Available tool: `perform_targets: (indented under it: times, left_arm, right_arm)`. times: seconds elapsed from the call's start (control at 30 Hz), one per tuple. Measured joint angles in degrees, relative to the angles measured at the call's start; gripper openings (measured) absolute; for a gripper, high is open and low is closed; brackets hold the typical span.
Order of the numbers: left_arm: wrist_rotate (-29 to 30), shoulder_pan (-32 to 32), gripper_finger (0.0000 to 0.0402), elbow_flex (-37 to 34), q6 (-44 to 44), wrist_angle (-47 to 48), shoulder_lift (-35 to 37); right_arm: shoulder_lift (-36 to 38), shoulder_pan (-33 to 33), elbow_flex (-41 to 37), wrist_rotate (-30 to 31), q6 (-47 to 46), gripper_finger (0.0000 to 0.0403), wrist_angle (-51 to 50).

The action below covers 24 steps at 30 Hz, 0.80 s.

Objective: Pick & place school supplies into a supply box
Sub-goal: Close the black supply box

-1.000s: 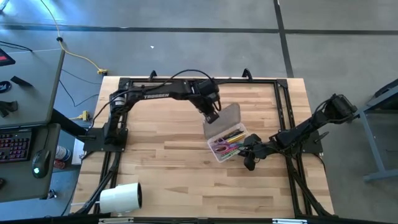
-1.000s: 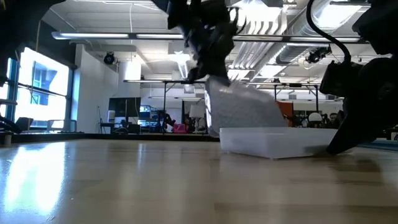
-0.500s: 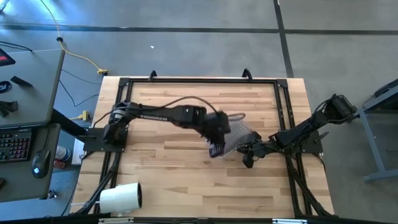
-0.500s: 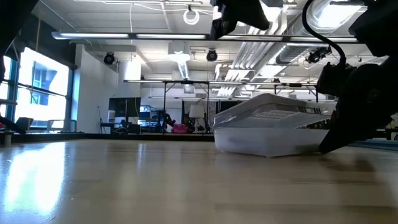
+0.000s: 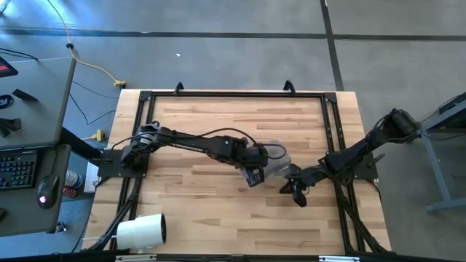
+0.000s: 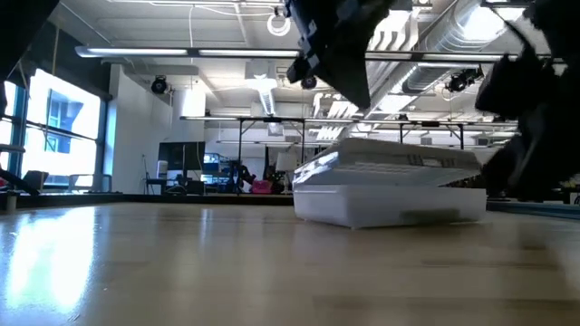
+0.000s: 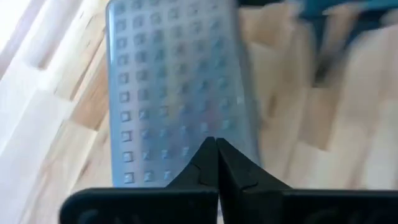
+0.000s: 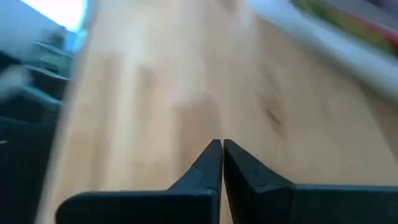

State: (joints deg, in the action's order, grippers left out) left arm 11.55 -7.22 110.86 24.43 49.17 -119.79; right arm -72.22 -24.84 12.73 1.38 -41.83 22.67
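The supply box (image 5: pixel 274 160) lies on the table right of the middle, its ribbed lid (image 6: pixel 399 154) down over the tray with a small gap at one end (image 6: pixel 313 172). The school supplies show only as green and red streaks through the box's wall (image 8: pixel 348 28). My left gripper (image 5: pixel 253 175) is shut over the lid, which shows in the left wrist view (image 7: pixel 180 87). My right gripper (image 5: pixel 295 192) is shut and empty, low over bare wood, just right of and nearer than the box. My left gripper's shut fingertips (image 7: pixel 208 152) point down over the patterned top of the lid (image 7: pixel 186 124). I cannot tell whether they touch it; the low view shows the arm (image 6: pixel 340 54) above the lid.
A big white cylinder roll (image 5: pixel 142 231) lies at the near left corner. A dark metal frame (image 5: pixel 233 94) runs around the table's edges. Bare wood lies left of and nearer than the box.
The lid, standing open a second ago, has swung down over the tray. My left gripper has gone toward the near edge, following the lid. The box has slid a little on the table. My right gripper has drawn a little away from the box.
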Motion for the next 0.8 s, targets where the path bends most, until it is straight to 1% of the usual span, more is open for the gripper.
perform_targets:
  times: [0.07,0.13,0.2,0.27,0.33,0.4,0.47,0.5,0.53,0.57,0.6,0.63,0.7,0.73,0.8]
  left_arm:
    - [0.95,0.02,0.0015,-0.41,1.39,-0.01,-1.33]
    - [1.01,0.03,0.0012,-0.89,1.78,-0.01,-2.81]
    - [0.72,-0.05,0.0015,-0.94,2.68,-0.29,-4.64]
    - [0.09,-0.07,0.0030,-0.97,4.23,0.79,-6.08]
    - [-0.33,-0.07,0.0045,-0.84,5.75,0.39,-7.63]
    - [-0.80,-0.07,0.0050,-0.58,6.41,-0.12,-8.85]
    - [-1.80,-0.38,0.0045,-0.55,7.24,-0.35,-9.93]
    - [-2.10,-0.38,0.0039,-0.54,7.38,-0.45,-10.32]
    - [-2.30,-0.38,0.0031,-0.54,7.39,-0.46,-10.73]
    - [-2.36,-0.54,0.0024,-0.54,7.41,-0.43,-10.93]
    - [-2.06,-0.68,0.0017,-0.54,7.41,-0.39,-10.99]
    - [-1.74,-0.72,0.0013,-0.56,7.40,-0.39,-11.03]
    - [-1.68,-0.72,0.0013,-0.56,7.39,-0.25,-11.08]
    - [-1.52,-0.70,0.0013,-0.56,7.35,0.00,-11.08]
    - [0.09,-0.72,0.0025,-0.56,7.34,1.46,-10.50]
  right_arm:
    - [2.37,-1.04,0.03,-0.18,4.67,0.0000,3.21]
    - [4.66,-1.87,0.08,0.61,10.32,0.0000,5.32]
    - [7.34,-2.66,0.07,3.11,15.02,0.0000,6.46]
    - [9.86,-3.21,0.10,7.18,18.74,0.0000,6.32]
    - [11.61,-3.61,0.09,13.68,22.26,0.0000,5.38]
    - [12.43,-3.81,0.09,23.93,24.31,0.0000,5.29]
    - [12.21,-3.60,0.09,35.19,24.75,0.0000,4.34]
    - [11.86,-3.32,0.09,39.87,24.43,0.0000,2.93]
    - [11.37,-2.88,0.09,42.90,23.38,0.0000,1.36]
    - [10.87,-2.30,0.09,43.76,21.86,0.0000,-0.54]
    - [10.30,-1.64,0.07,42.71,20.12,0.0000,-2.46]
    - [9.58,-0.94,0.07,40.30,18.34,0.0000,-4.06]
    - [8.03,0.40,0.07,35.25,15.06,0.0000,-6.60]
    - [7.27,0.95,0.07,33.65,13.70,0.0000,-7.54]
    - [5.65,1.96,0.21,33.12,11.69,0.0000,-7.25]
